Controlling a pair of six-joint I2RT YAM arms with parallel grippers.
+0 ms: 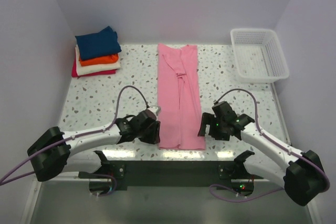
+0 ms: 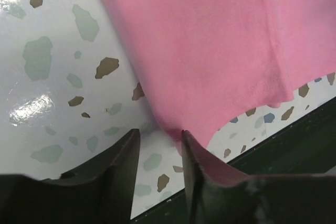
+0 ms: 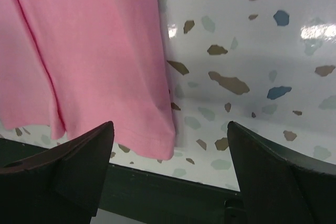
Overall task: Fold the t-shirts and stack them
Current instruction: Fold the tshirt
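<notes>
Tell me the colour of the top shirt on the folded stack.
Navy blue folded cloth t-shirt; top external view.

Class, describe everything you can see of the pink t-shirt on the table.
The pink t-shirt is soft, matte cloth, folded lengthwise into one long narrow strip, with creases running down its middle. It lies flat on the speckled table, stitched hem at the near edge. The left tool meets its near left corner; the right tool stands open beside the near right corner, apart.
</notes>
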